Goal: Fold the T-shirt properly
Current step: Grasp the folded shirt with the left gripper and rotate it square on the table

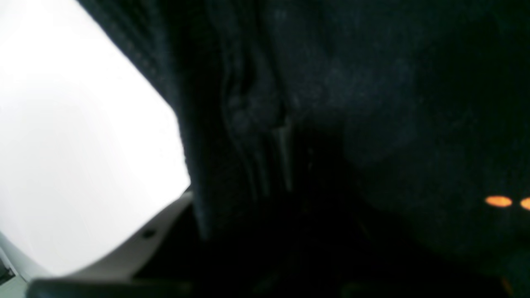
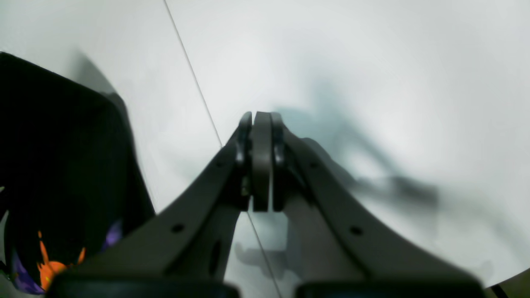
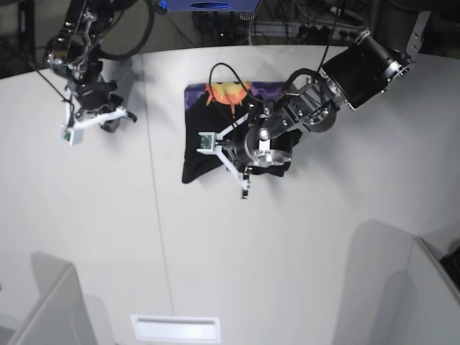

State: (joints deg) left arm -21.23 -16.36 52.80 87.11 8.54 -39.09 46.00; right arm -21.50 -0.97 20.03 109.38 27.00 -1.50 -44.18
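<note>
The T-shirt (image 3: 198, 144) lies bunched at the far middle of the white table (image 3: 287, 251), with its orange and purple print at the far edge. The left hand (image 3: 248, 154) is over the cloth and grips a fold of it. The right hand (image 2: 261, 124) is closed and empty, above the table well to the left.
</note>
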